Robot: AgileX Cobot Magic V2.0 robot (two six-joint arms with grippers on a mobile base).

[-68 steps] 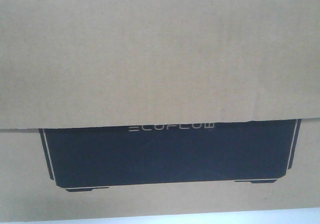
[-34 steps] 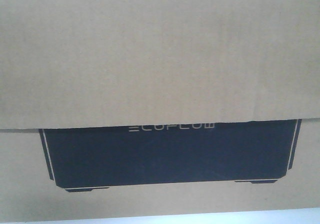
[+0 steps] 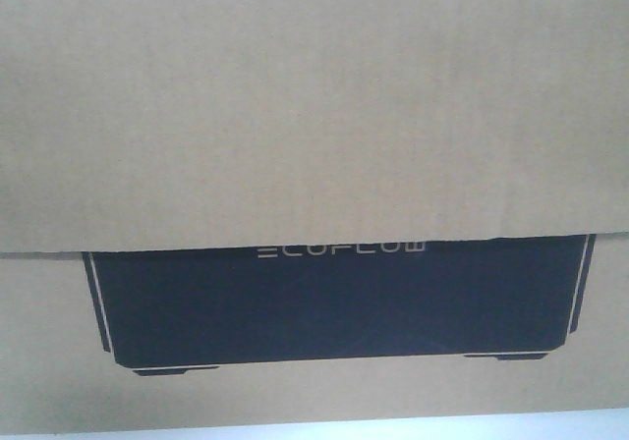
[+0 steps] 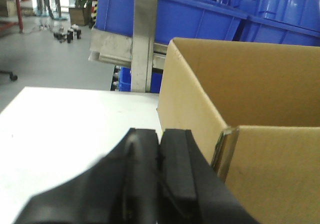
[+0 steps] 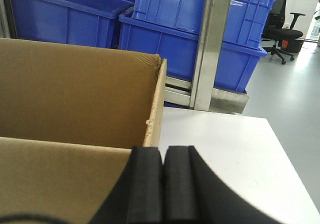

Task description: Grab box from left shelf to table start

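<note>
The box point(image 3: 314, 116), a brown carton with a black ECOFLOW panel, fills the front view. It stands open-topped on the white table point(image 4: 65, 124). My left gripper point(image 4: 160, 131) is shut with nothing between its pads, close beside the box point(image 4: 260, 84) at its left wall. My right gripper point(image 5: 163, 148) is also shut and empty, at the right wall of the box point(image 5: 75, 94), over the table point(image 5: 225, 144). Whether either gripper touches the cardboard is hidden. The left shelf point(image 4: 107, 49) shows its silver rail behind the table.
Blue bins point(image 4: 190, 14) sit on the shelf behind the box, also seen as blue bins point(image 5: 190, 29) in the right wrist view. A steel upright post point(image 4: 144, 34) stands at the table's far edge. An office chair point(image 5: 282, 34) is on the floor far right.
The black printed panel has shifted a few pixels to the right in the front view; otherwise nothing visibly differs.
</note>
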